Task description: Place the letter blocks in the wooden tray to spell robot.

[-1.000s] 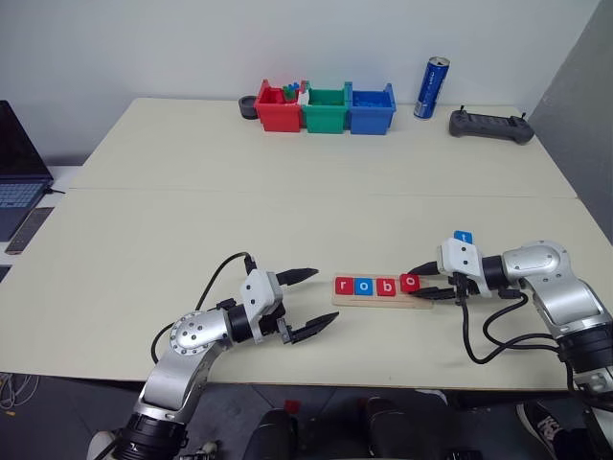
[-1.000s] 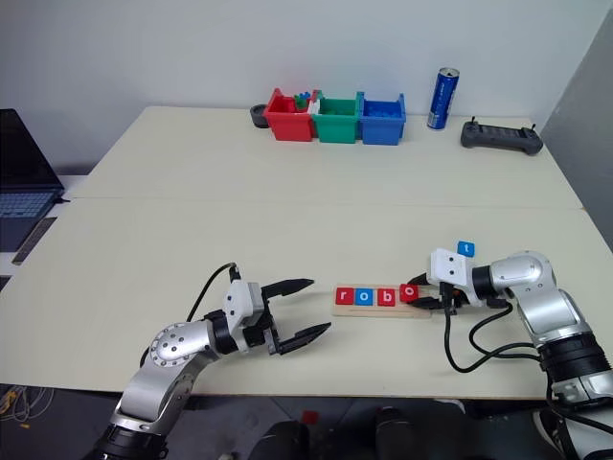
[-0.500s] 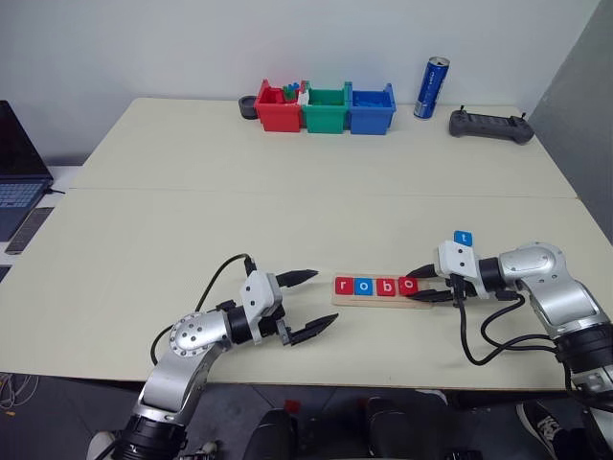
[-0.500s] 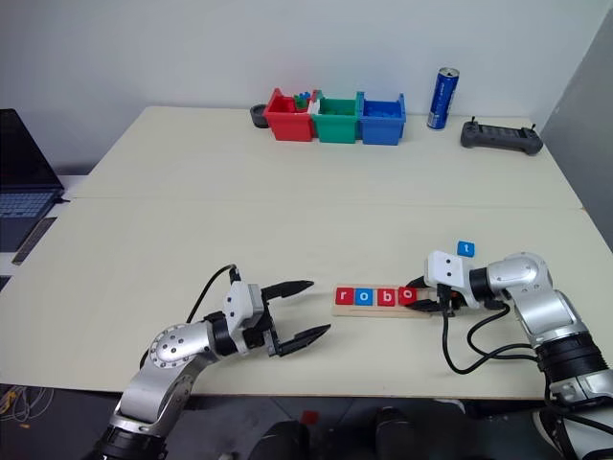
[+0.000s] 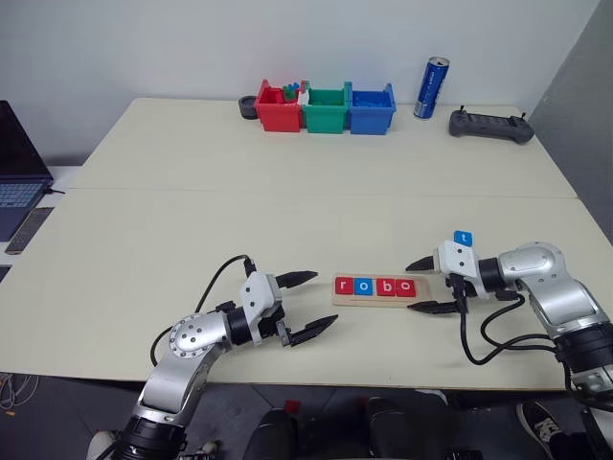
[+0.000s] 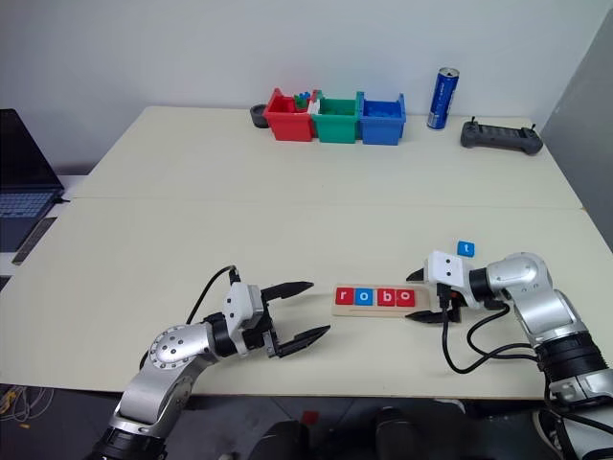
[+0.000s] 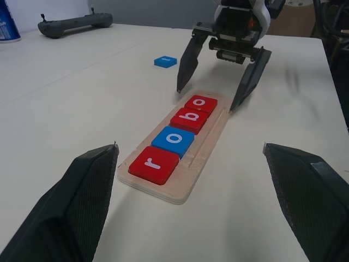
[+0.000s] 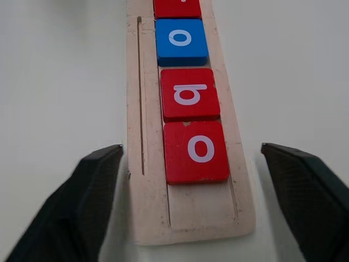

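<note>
The wooden tray (image 5: 378,299) lies near the table's front edge. Several letter blocks sit in it: red r (image 5: 343,286), blue o (image 5: 361,286), red b (image 5: 385,287) and red o (image 5: 405,287). A blue t block (image 5: 464,238) lies loose on the table behind my right wrist. My right gripper (image 5: 415,287) is open, its fingers (image 8: 82,207) straddling the tray's right end just past the red o (image 8: 196,151), holding nothing. To the left of the tray, my left gripper (image 5: 324,298) stands open and empty, pointing at the tray (image 7: 180,191).
Red (image 5: 278,107), green (image 5: 326,108) and blue (image 5: 372,108) bins stand at the table's back, with a blue can (image 5: 431,87) and a black controller (image 5: 491,126) to their right. A laptop (image 5: 19,172) sits off the left edge.
My right gripper has opened and let go of the red o block, which went from tilted at the tray's end to flat in the fourth place. The left arm has not moved.
</note>
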